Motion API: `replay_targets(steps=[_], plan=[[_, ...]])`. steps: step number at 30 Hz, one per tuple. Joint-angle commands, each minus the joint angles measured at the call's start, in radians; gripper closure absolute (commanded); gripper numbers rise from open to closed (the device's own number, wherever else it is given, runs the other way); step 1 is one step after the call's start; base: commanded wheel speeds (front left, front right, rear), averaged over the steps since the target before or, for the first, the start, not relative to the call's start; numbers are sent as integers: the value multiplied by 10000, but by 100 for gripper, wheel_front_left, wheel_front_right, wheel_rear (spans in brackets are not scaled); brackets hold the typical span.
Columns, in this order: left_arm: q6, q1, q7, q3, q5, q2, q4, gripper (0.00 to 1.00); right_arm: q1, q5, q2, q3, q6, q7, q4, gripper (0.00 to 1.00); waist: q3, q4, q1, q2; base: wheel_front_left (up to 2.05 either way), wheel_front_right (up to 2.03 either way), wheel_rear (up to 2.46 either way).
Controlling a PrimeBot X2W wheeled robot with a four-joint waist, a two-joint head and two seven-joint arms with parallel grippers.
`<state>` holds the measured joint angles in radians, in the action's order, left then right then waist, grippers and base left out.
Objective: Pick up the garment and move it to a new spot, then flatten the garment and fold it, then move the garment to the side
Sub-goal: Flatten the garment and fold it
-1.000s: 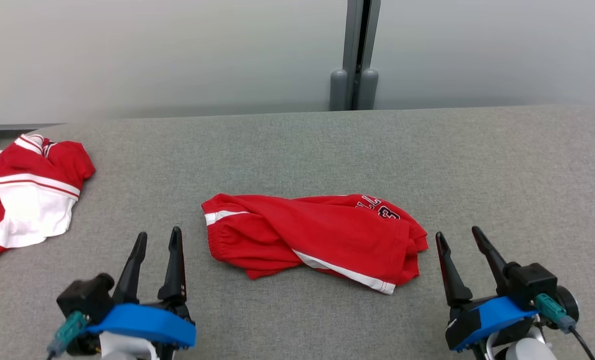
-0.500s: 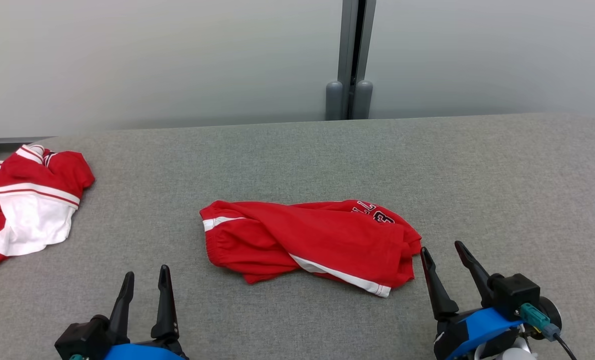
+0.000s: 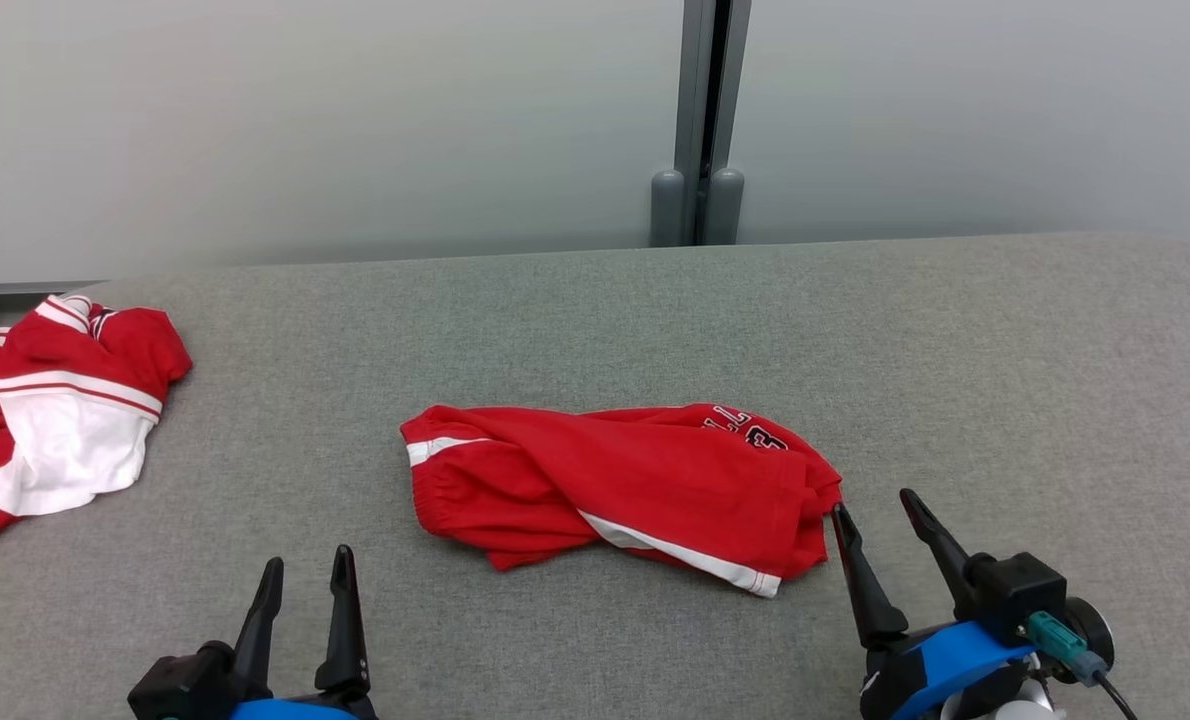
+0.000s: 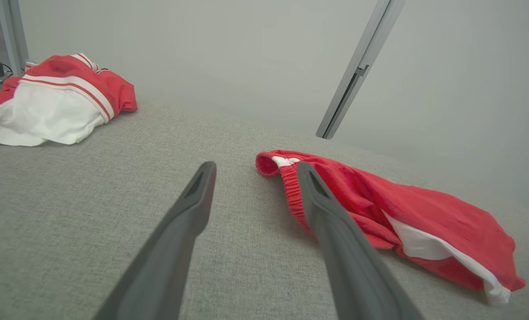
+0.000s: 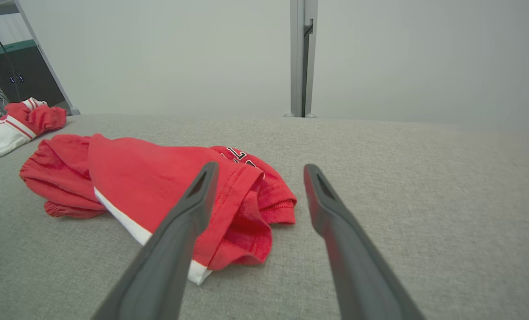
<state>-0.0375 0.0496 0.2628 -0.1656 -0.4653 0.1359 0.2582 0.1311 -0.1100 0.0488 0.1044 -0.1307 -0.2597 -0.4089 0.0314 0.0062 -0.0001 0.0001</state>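
Note:
A crumpled red garment [image 3: 615,485] with white stripes and black lettering lies mid-table, its elastic waistband at the left end [image 4: 291,195]. My left gripper [image 3: 307,568] is open low at the front left, short of that waistband, nothing between its fingers. At the lower right my right gripper [image 3: 870,505] is open too, its left fingertip right at the garment's bunched right end [image 5: 255,209]. Neither gripper holds cloth.
A second red and white garment [image 3: 55,410] lies heaped at the table's far left edge. The grey fabric table [image 3: 1005,380] stretches wide to the right and back. A grey wall with a vertical post [image 3: 700,120] stands behind it.
The head camera tilted, shifting the scene down a little. Both grippers drew lower in the picture; the right one moved left, closing in on the garment's right end. The garment has not moved.

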Motion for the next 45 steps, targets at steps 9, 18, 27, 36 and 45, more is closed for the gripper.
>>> replay_targets(steps=[9, 18, 27, 36, 45], plan=[[-162, 77, 29, 16, 161, -109, 139, 0, -441, 234, 30, 1081, -1, 315, -677, 0, 67, 92, 1, -1, 0, 0, 0], [-257, -166, 28, -36, 270, -193, 211, 0, 441, 389, 30, 1781, -1, 290, -2222, 0, 342, 310, 1, -1, 0, 0, 0], [-297, -234, 28, 79, 280, -210, 251, 0, 1112, 203, 47, 1998, 1, 130, -3177, 0, 486, 469, 1, -1, 0, 0, 0], [-316, -321, 28, 149, 357, -254, 220, 0, 1488, 26, 35, 2513, -1, -26, -3136, 0, 621, 449, 1, -1, 0, 0, 0], [-369, -400, 29, 212, 386, -310, 280, 0, 1620, 294, 35, 2611, -1, -61, -2825, 0, 716, 416, 1, -1, 0, 0, 0]])
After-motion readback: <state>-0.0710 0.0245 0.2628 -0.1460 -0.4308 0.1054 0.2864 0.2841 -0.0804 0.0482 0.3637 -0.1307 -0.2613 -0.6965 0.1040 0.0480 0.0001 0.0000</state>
